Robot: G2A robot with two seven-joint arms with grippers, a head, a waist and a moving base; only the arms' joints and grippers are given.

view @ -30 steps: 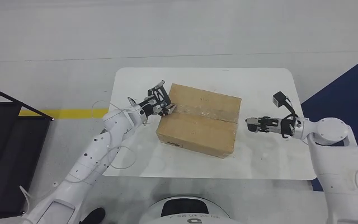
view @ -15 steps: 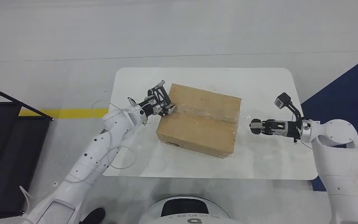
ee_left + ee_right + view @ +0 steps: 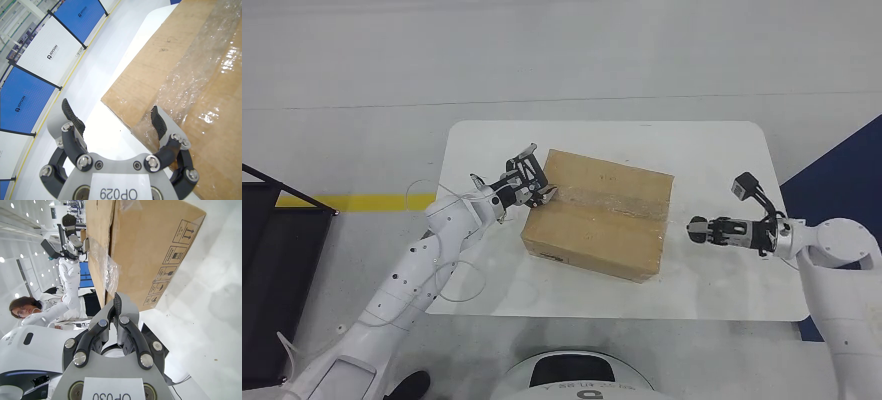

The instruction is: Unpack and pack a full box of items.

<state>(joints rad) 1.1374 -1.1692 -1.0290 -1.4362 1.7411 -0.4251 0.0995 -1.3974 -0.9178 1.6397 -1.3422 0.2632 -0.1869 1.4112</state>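
Observation:
A brown cardboard box (image 3: 597,215) sits closed in the middle of the white table (image 3: 712,160), with clear tape (image 3: 208,75) along its top seam. My left gripper (image 3: 539,172) is open at the box's far left corner. One fingertip (image 3: 158,121) rests on the tape at the box's end, and the other hangs over the table. My right gripper (image 3: 694,228) is shut a short gap off the box's right end. A loose tape flap (image 3: 112,273) hangs from the seam just ahead of it (image 3: 115,306); whether the flap is pinched cannot be told.
Free table room lies on the right and in front of the box. A black rack (image 3: 262,260) stands off the table's left side, and a blue panel (image 3: 842,160) off its right. Blue and white barriers (image 3: 28,91) line the floor behind.
My right gripper has drawn back from the box's right end, a little to the right and toward the table's front. The left gripper and box have not moved.

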